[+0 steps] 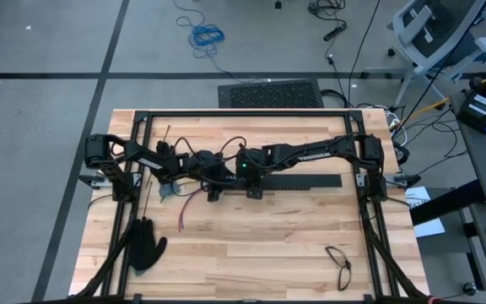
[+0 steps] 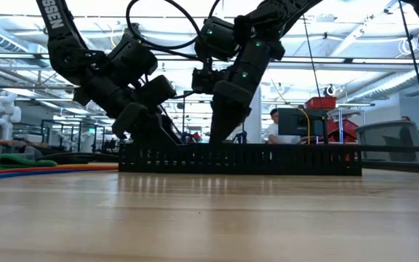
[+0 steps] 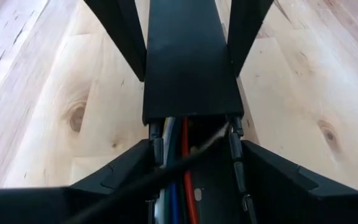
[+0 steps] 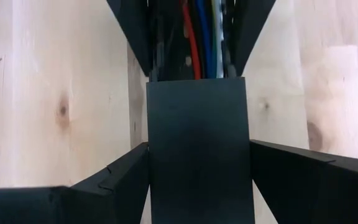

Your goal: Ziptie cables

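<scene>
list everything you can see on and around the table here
slotted duct: one, black, long, mid-table; a flat black cover lies on it
cables: red, blue and white wires lying in the duct's open end
thin dark strip: one, lying on the table's left side
glove: one, black, front left of the table
eyeglasses: one pair, dark, front right
table: one, light wood
person: one, seated far behind
left gripper: at the duct's left end
right gripper: straddling the duct, facing the left gripper
</scene>
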Robot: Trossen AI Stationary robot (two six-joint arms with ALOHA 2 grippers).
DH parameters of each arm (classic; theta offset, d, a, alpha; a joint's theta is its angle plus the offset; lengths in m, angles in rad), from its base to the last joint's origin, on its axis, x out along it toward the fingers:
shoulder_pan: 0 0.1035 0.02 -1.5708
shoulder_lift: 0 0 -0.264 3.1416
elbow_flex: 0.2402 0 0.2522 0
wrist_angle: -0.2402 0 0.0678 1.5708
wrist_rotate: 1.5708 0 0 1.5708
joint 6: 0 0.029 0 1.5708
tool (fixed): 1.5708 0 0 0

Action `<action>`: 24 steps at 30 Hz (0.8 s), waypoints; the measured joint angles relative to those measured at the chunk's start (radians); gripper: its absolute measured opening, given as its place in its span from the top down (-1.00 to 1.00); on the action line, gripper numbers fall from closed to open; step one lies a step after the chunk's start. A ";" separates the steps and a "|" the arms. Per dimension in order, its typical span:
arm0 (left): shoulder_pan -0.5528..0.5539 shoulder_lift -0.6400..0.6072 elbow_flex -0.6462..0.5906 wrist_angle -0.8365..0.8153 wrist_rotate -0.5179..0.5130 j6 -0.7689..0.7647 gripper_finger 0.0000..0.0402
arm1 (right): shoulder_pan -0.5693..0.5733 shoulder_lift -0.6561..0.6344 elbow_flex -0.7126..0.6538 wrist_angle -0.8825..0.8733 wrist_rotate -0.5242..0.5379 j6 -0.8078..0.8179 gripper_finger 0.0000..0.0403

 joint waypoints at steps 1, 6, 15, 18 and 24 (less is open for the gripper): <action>0.000 0.000 0.000 0.000 0.000 0.000 -0.16 | 0.000 0.000 0.000 0.007 0.000 0.001 -0.23; 0.000 0.000 0.000 0.000 -0.002 0.001 -0.16 | 0.000 0.001 -0.001 0.027 -0.003 0.003 -0.23; 0.000 0.000 0.000 0.002 -0.002 0.000 -0.16 | 0.000 0.001 -0.002 0.054 -0.005 0.003 -0.23; 0.000 0.000 0.000 0.004 -0.002 -0.040 -0.16 | 0.000 0.001 -0.002 0.053 -0.009 0.003 -0.23; -0.001 -0.002 0.000 0.001 -0.003 -0.052 -0.16 | 0.000 0.001 -0.002 0.053 -0.009 0.001 -0.23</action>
